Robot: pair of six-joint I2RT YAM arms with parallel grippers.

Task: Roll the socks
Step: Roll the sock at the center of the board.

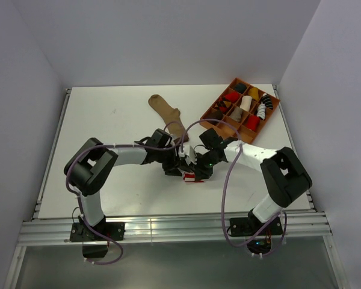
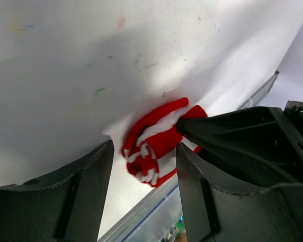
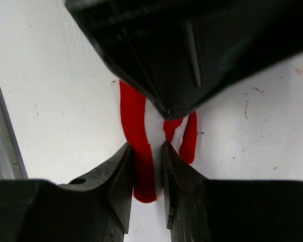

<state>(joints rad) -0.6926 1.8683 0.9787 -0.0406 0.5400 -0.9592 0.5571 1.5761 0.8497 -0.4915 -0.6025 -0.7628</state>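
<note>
Tray: orange-brown divider tray (image 1: 266, 121) at the far right of the table (image 1: 102, 120), set at an angle, open top, split into small compartments.
Tray contents, far row: black roll (image 1: 239, 88) and yellow roll (image 1: 253, 93), one per compartment.
Tray contents, middle: red roll (image 1: 231, 96), white roll (image 1: 246, 102), black-and-white ringed roll (image 1: 263, 107).
Tray contents, near side: second red roll (image 1: 251, 122); the compartments left of it hold brownish items too small to name.
Tan sock: tan sock (image 1: 168, 114) lies flat and unrolled on the table, left of the tray, not touching it; its near end runs under the arms.
Striped sock: striped sock (image 2: 151, 161), red and white, lies on the table mid-front as a loose coil, its spiral end facing the left wrist camera.
Right gripper: right gripper (image 3: 145, 146) has its jaws pinched onto a fold of the striped sock; fabric fills the narrow gap.
Left gripper: left gripper (image 2: 144, 145) has its jaws apart, one on either side of the coil; contact with the right-hand finger cannot be judged.
Hidden, top view: both grippers meet over the striped sock; only a small red-and-white patch shows.
Hidden, right wrist: the dark body of the other gripper covers the sock's far part.
Hidden, left wrist: the right gripper's housing covers the coil's right side.
</note>
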